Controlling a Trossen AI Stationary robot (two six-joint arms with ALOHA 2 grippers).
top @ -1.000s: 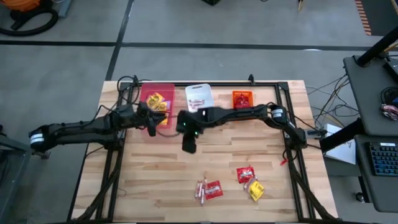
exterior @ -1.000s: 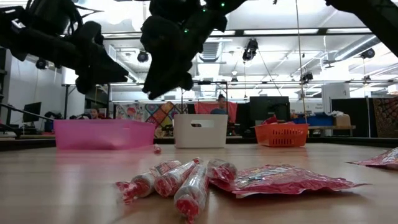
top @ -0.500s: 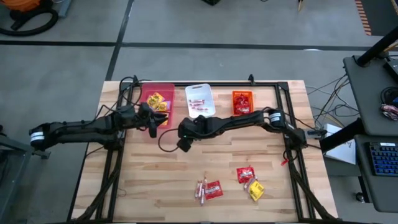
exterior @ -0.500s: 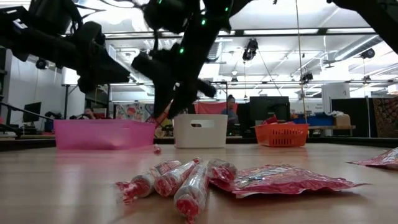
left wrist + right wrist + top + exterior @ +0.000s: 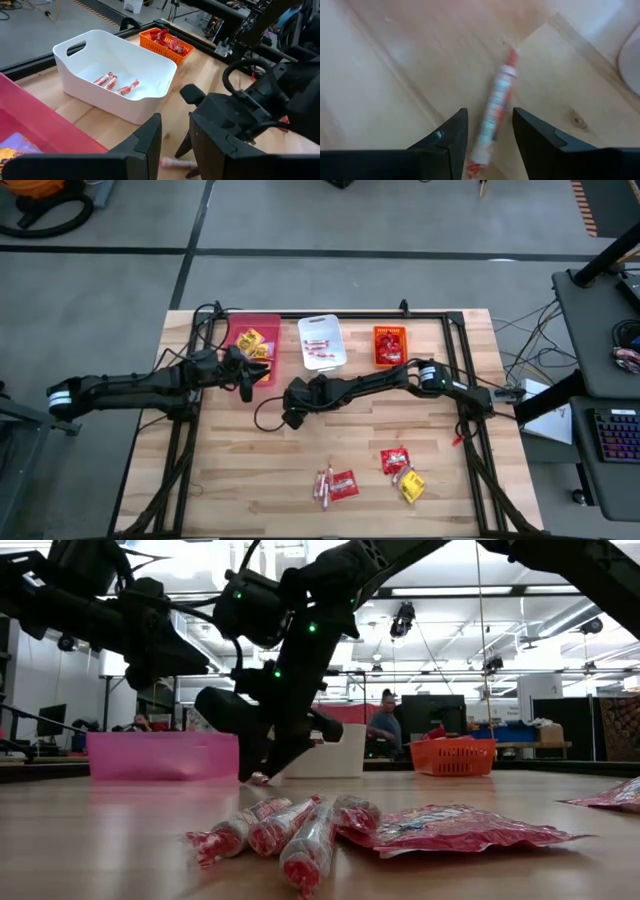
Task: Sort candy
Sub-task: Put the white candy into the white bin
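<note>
On the desk [image 5: 230,480], the right claw [image 5: 293,402] is down just in front of the white bin [image 5: 321,340]. The left claw [image 5: 246,370] sits over the pink bin [image 5: 254,343] (yellow packets inside). Loose candy [image 5: 372,475] lies in two close groups near the front edge.

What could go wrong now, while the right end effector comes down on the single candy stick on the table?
1. The candy stick lies between the open fingers of the right end effector, but tilted, so it may roll or slip out at closing.
2. The white bin stands close, so the arm may knock it when lifting.
3. The left end effector hovers nearby over the pink bin; the arms might collide.
</note>
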